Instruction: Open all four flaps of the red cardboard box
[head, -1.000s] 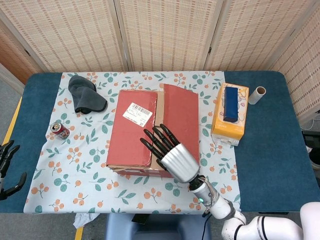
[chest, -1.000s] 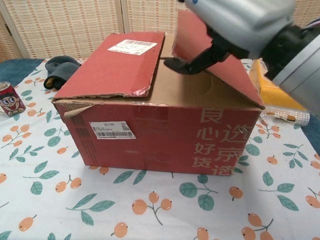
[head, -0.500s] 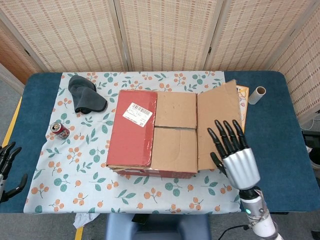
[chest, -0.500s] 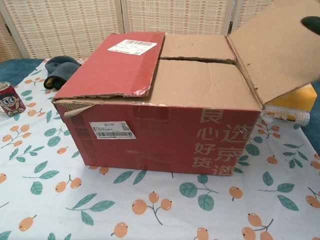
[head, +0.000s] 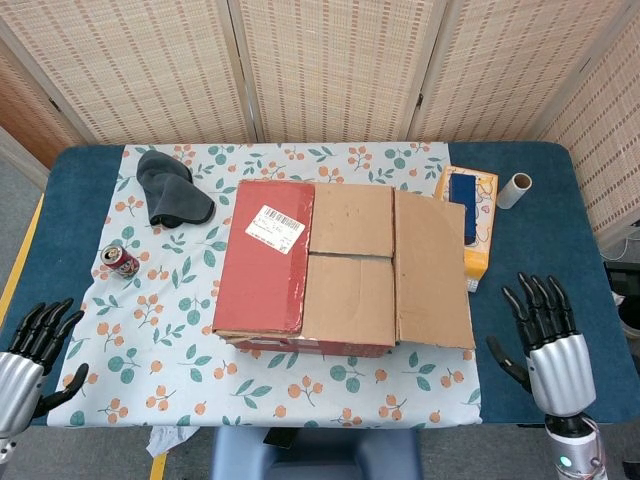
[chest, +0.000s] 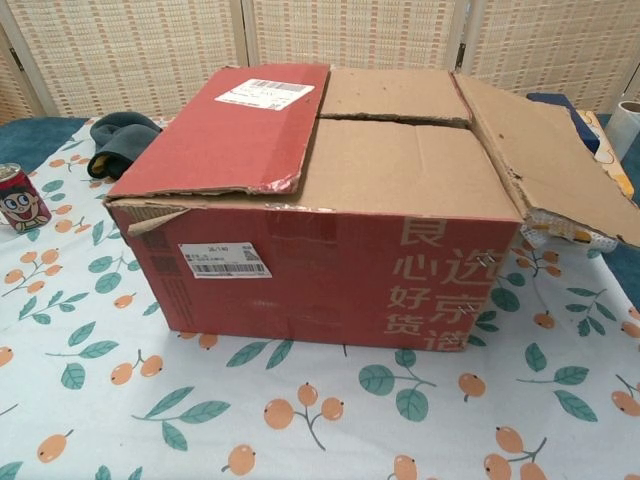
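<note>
I saw the red box w/ its right flap folded out, left flap flat. Right hand and left hand were spread, holding nothing.

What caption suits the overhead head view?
Red box with its right flap folded open, both hands empty.

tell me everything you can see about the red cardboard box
The red cardboard box sits on the floral tablecloth, mid-table. Its right outer flap is folded out, brown inside showing, lying over the yellow tissue box. The left outer flap is closed, red, torn at the front edge, with a barcode label. Two brown inner flaps lie shut. Neither hand touches it.
</note>
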